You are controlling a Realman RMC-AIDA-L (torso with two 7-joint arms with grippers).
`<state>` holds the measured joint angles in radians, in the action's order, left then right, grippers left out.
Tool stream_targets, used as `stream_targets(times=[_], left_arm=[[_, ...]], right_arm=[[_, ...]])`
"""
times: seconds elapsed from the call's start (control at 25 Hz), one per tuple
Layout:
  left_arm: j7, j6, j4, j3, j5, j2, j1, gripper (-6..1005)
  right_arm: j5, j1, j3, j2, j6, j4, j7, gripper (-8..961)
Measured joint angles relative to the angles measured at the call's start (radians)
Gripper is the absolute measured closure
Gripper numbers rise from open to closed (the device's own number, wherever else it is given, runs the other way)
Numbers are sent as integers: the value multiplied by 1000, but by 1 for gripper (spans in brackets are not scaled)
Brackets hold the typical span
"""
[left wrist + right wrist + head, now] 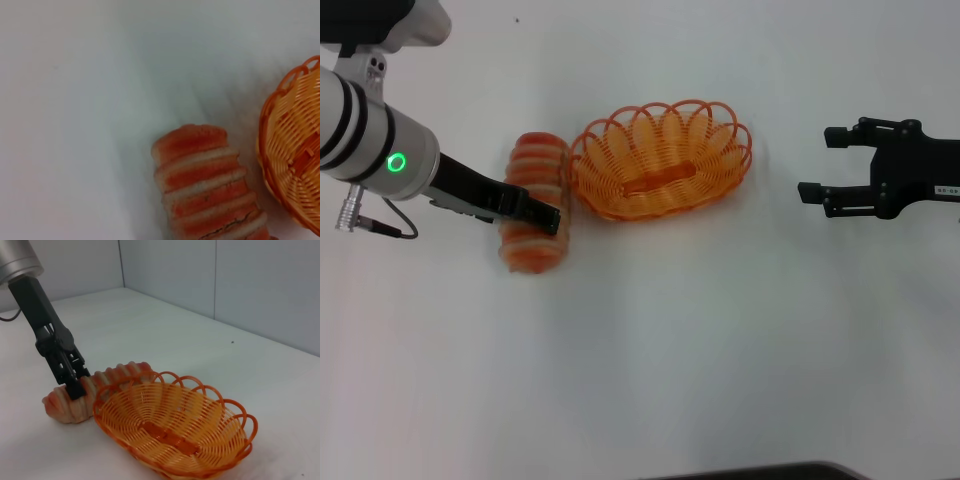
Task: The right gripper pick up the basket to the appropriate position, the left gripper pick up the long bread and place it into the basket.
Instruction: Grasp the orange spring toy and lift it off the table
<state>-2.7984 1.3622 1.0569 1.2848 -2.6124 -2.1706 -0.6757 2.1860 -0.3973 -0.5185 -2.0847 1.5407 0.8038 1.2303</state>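
The long bread (532,165), striped orange-red and cream, lies on the white table just left of the basket (660,160), almost touching its rim. My left gripper (545,215) reaches in from the left and is down across the bread's middle; its jaws are open. The right wrist view shows the same: left gripper (74,385) on the bread (112,377), with the basket (170,432) in front. The left wrist view holds one bread end (200,170) and the basket's rim (280,150). My right gripper (820,165) hangs open to the right of the basket, well apart from it.
The white table (650,350) carries nothing else. A grey wall (225,285) rises behind it in the right wrist view. A dark edge (770,472) runs along the table's near side.
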Motion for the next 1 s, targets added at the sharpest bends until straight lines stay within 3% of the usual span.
stream_targets(times=[0.68, 1.0], left_arm=[[3, -11, -21, 10, -1, 1, -4, 79], [4, -11, -21, 10, -2, 5, -4, 266]], right_arm=[[2, 0, 0, 0, -4, 0, 0, 75], [3, 0, 0, 0, -4, 0, 0, 75]])
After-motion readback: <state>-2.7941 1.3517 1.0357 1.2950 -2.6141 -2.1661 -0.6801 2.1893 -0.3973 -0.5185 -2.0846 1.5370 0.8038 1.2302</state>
